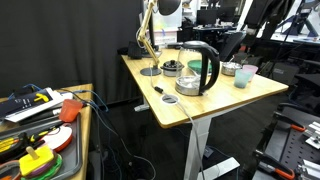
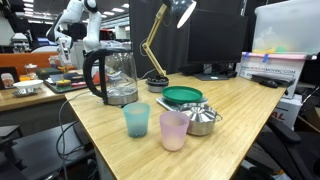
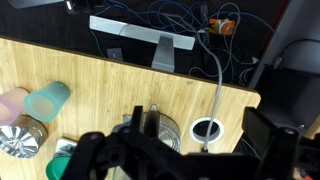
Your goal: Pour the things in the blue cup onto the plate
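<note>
The blue cup [image 2: 136, 120] stands upright on the wooden table near its front edge, with a pale pink cup [image 2: 174, 130] beside it. The cup also shows in the wrist view [image 3: 47, 100] at the far left and in an exterior view [image 1: 243, 76]. The green plate [image 2: 182, 96] lies behind the cups, next to a metal bowl [image 2: 203, 118]. My gripper [image 3: 200, 122] hangs high above the table, off to the side of the glass kettle [image 3: 160, 130]. It is open and empty, well away from the cup. The gripper shows in one exterior view.
The tall glass kettle [image 2: 115, 78] stands in the middle of the table, and a cord runs across a white grommet hole [image 3: 207, 130]. A gold desk lamp [image 2: 157, 45] stands at the back. A second bench with tools [image 1: 40, 130] is nearby.
</note>
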